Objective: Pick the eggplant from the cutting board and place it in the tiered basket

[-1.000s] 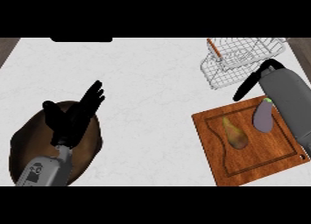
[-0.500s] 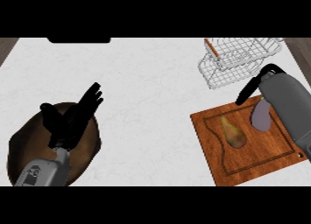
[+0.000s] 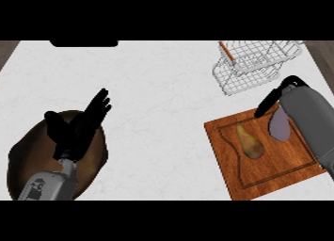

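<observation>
Found left hand (image 3: 77,132) unmoved, spread open, holding nothing, over one brown plate (image 3: 27,157) at worktop's (image 3: 162,94) near-left corner. Counted one cutting board (image 3: 266,179) near right edge, bearing one yellowish fruit (image 3: 250,142), one eggplant (image 3: 279,126) at board's right. Noted right hand (image 3: 269,102) slightly lower than before, by eggplant; cannot tell grip. Counted one tiered basket (image 3: 256,70), far-right corner

A brown plate (image 3: 25,160) and a yellowish vegetable (image 3: 250,142) lie well apart.

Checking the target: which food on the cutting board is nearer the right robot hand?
The purple eggplant, beside the right robot hand; the yellow-green one lies mid-board.
</observation>
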### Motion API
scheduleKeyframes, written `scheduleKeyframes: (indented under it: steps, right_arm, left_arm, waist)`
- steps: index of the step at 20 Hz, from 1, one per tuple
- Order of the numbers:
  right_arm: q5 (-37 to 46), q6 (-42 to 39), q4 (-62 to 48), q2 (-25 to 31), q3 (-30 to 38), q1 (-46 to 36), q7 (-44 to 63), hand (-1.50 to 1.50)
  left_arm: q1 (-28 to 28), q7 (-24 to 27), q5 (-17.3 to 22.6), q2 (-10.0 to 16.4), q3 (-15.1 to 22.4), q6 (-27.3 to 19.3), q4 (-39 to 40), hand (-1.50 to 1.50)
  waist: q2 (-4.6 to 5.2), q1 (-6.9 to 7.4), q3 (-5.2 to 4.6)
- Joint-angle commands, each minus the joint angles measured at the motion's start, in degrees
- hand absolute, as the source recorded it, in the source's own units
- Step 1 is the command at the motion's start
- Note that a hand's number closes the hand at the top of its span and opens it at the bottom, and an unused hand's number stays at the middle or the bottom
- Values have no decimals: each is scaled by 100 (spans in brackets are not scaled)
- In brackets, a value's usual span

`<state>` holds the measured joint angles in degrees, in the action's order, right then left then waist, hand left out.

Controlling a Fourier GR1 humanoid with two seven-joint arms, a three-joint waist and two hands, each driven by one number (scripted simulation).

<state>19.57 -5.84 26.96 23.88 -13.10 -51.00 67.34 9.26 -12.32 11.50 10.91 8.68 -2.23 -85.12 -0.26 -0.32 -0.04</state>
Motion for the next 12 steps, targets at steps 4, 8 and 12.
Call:
scheduleKeyframes:
  steps: [4,8,12]
  right_arm:
    - [153,354,69,-199,71,335,1004,-150]
    - [184,332,357,-197,139,492,1060,-150]
    - [202,283,284,-39,307,703,721,-150]
  left_arm:
    - [191,-243,99,104,-218,107,-10,0]
    - [31,152,-31,-48,-112,211,248,0]
    - [212,-137,-40,-132,-167,83,88,0]
  waist:
    - [6,-1,-1]
    - [0,-21,-3]
    - [17,14,1]
